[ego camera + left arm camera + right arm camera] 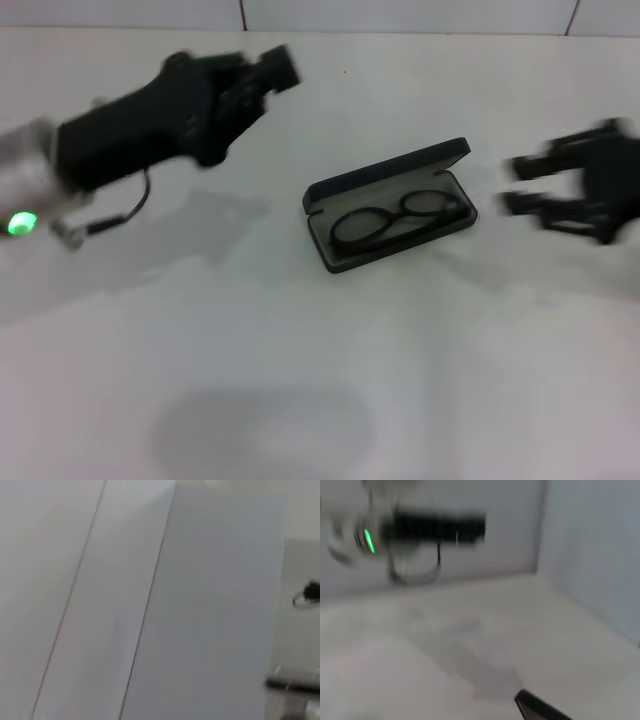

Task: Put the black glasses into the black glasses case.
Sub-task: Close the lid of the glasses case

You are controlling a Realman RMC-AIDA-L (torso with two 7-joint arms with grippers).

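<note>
My right claw hangs above the table on the right of the head view, its two fingers spread apart and pointing toward the black glasses case, gripping nothing. My left claw is raised at the far left, well apart from the case; it is blurred by motion, and it is closed.

The case lies open near the middle of the table, lid standing up along its far edge. The black glasses lie inside the grey-lined tray, lenses side by side along its length. I judge the placing itself done; what seems to remain is closing the lid, if that is wanted.

The relation that matters: the case lies directly inboard of my right claw, near but not touching, with its long axis running on a diagonal from near-left to far-right, so the raised end of the lid points roughly at that claw. The right arm is plainly the nearer one. The right wrist view shows my left claw and a dark corner, probably the case edge.
</note>
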